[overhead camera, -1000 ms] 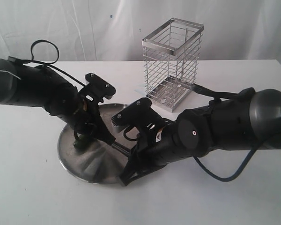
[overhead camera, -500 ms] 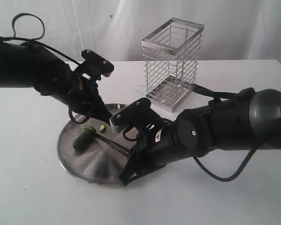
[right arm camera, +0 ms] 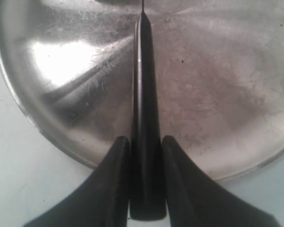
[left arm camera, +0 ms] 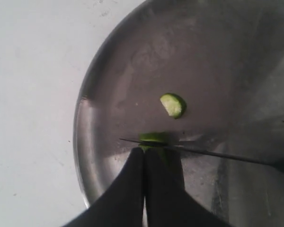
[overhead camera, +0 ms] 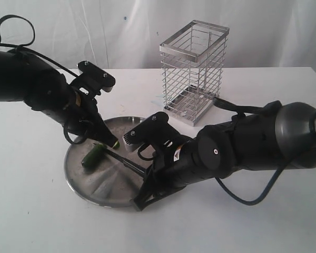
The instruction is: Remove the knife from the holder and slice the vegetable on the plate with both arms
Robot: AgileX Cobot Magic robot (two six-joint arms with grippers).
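Knife (right arm camera: 144, 71) out of holder (overhead camera: 194, 68), handle clamped in right gripper (right arm camera: 144, 140), blade across cucumber (left arm camera: 154, 138) on plate (overhead camera: 102, 185). One slice (left arm camera: 173, 105) cut, lying nearby. Left gripper (left arm camera: 144, 152) pinched closed, empty, above cucumber. Most apparently left to slice.

On plate (overhead camera: 95, 183) vegetable (overhead camera: 95, 156), knife (overhead camera: 127, 161) across it, cut slice (left arm camera: 173, 105) nearby, holder (overhead camera: 194, 74) behind plate

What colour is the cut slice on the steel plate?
The small slice is pale green, dark-skinned; best in left wrist view.
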